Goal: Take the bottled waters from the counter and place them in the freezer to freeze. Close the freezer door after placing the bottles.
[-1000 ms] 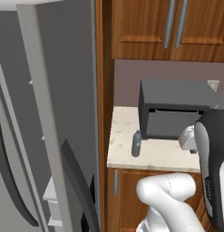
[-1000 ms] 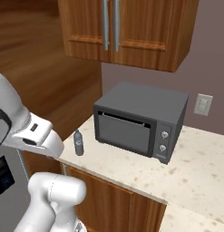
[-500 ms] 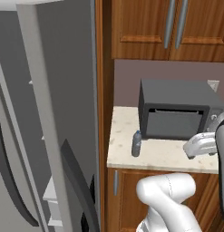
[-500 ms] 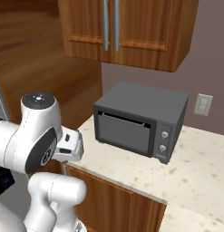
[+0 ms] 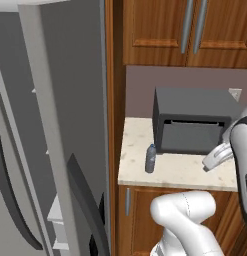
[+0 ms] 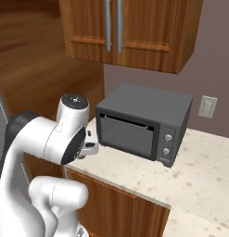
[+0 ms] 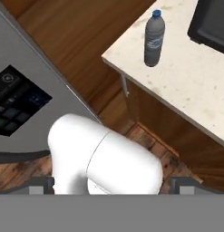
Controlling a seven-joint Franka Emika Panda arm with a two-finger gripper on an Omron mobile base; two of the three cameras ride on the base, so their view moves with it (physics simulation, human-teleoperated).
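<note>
A smoky grey bottled water (image 5: 150, 158) with a blue cap stands upright near the left front corner of the beige counter (image 5: 185, 172), left of the microwave. From the hand view the same bottle (image 7: 154, 39) is at the top, well away from my gripper (image 7: 112, 186). Its two dark fingertips (image 7: 41, 185) stand wide apart and open, with nothing between them. My hand (image 5: 217, 156) hovers at the counter's left front edge. The freezer door (image 7: 27, 63) with its black dispenser panel (image 7: 18, 100) stands swung out. Pale freezer shelves (image 5: 56, 216) show at the left.
A dark grey microwave (image 5: 192, 122) sits at the back of the counter, also seen as the microwave (image 6: 141, 122). Wooden upper cabinets (image 5: 185, 30) hang above it. My white arm (image 6: 51, 139) stands before the counter's left end. A wall socket (image 6: 206, 106) is right of the microwave.
My arm has swung round toward the counter and now covers the bottle in the right base view. The bottle and the fridge doors have not moved. The gripper stayed open.
</note>
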